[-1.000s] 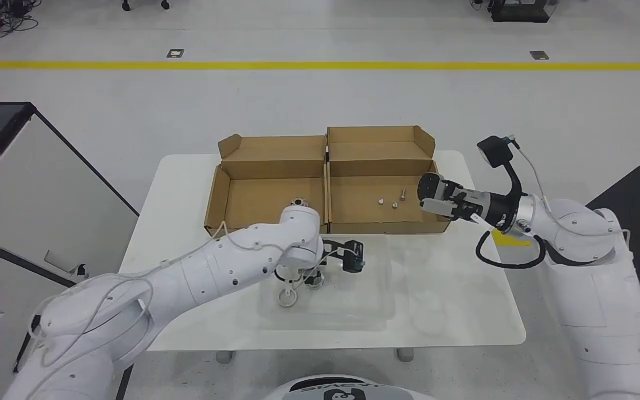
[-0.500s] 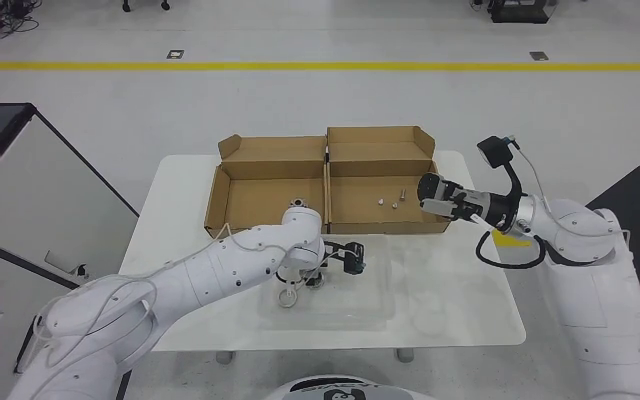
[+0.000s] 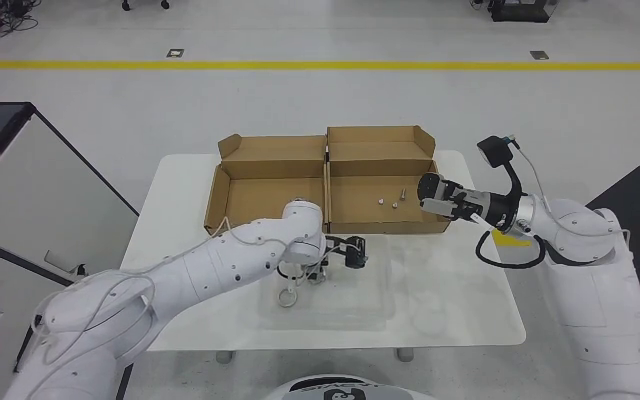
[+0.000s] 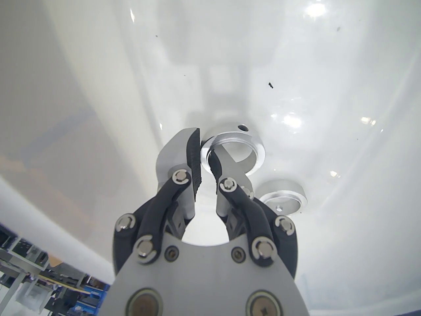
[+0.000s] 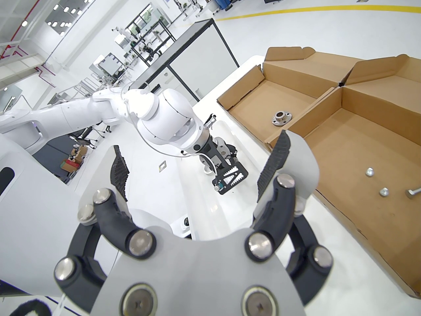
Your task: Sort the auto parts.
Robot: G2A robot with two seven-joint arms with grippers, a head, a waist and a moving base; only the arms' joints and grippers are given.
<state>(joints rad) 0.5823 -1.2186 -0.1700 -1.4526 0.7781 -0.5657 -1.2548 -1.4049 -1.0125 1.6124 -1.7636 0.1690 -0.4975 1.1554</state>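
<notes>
Silver ring: clamps its wall between left gripper fingers, low in clear tray; holds right gripper fingers wide, empty, beside cardboard box with bolts

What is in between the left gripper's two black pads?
The wall of a metal ring: the left gripper straddles it, one side outside, one inside, as the left wrist view shows.

The left gripper, pinching the metal ring's wall, has drifted slightly toward the cardboard boxes, its wrist shifting with it
</notes>
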